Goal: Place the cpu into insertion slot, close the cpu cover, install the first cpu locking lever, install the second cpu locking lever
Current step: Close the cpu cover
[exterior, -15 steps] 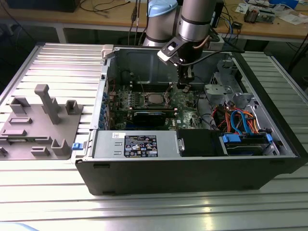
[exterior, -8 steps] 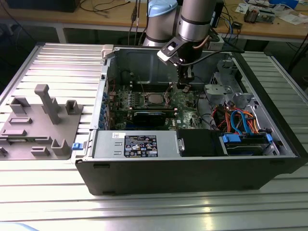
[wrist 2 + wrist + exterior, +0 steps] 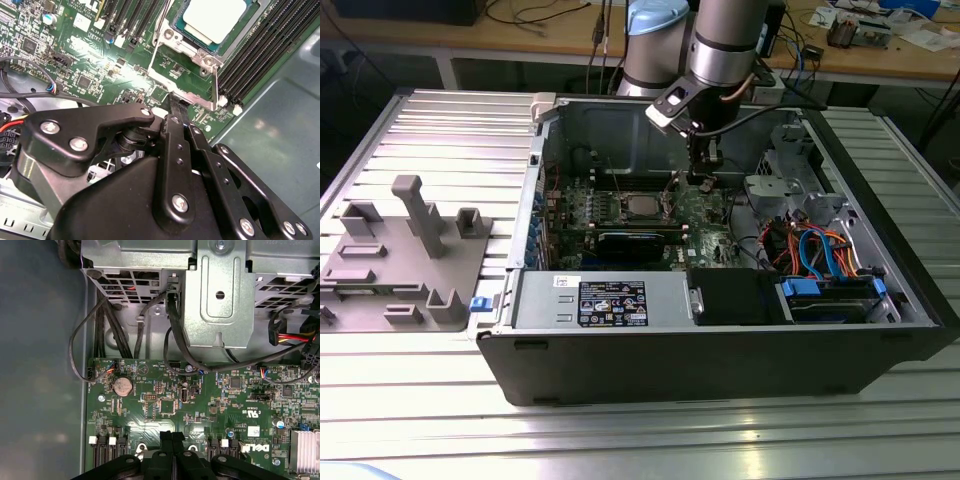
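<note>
The cpu (image 3: pixel 215 17) is sitting in the insertion slot (image 3: pixel 176 25), silvery top facing up, with a thin green edge peeking out along one side. In the exterior view the cpu (image 3: pixel 642 207) is a small pale square about mid-board inside the open PC case (image 3: pixel 720 350). The cpu cover (image 3: pixel 247 22) looks like a grey metal frame standing open beside the chip. It's not latched down.

A thin metal locking lever (image 3: pixel 216 85) runs along the socket edge, just beside the long black memory slots (image 3: pixel 265 45).

The gripper (image 3: pixel 174 102) has its two black fingers pressed together, and I see nothing pinched between them. Its tip is right at the lip of the socket's metal frame, at the corner away from the chip. Whether it's really touching that lip I can't tell. In the first wrist view the gripper (image 3: pixel 172 436) shows the same thing: fingertips (image 3: pixel 165 440) squeezed up against each other with just a seam between, hanging over the green motherboard (image 3: pixel 200 405).

Further out on the board there's a coin cell battery (image 3: pixel 122 386) and a finned heatsink (image 3: pixel 302 450). Black cables (image 3: pixel 80 350) loop up toward a metal drive cage (image 3: pixel 220 300).

From the exterior view the gripper (image 3: pixel 701 180) reaches down into the case to the exterior view's right of the socket. The whole case sits on a ribbed aluminium table (image 3: pixel 420 420) next to a grey plastic fixture (image 3: pixel 410 250).
</note>
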Robot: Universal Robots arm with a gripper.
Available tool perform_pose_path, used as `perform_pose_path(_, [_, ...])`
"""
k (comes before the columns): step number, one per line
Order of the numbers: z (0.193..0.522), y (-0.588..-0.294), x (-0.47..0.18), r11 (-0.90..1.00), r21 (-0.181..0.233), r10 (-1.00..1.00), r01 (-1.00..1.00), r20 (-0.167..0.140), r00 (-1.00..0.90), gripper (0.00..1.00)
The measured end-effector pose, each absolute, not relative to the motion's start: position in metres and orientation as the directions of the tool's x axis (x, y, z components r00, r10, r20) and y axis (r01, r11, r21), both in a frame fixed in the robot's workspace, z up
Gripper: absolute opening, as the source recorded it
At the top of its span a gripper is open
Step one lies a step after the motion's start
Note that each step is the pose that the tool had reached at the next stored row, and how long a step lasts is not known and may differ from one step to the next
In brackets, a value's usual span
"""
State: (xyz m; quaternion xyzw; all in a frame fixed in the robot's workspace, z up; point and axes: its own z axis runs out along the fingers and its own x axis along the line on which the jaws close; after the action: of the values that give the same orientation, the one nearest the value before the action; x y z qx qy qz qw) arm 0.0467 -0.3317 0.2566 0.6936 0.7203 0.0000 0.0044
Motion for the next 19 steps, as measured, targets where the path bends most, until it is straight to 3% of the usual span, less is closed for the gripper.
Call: perform_pose_path(19, [0.2565, -0.3317, 0.0422, 0.038, 0.006, 0.999, 0.999, -0.006, -0.038, 0.11])
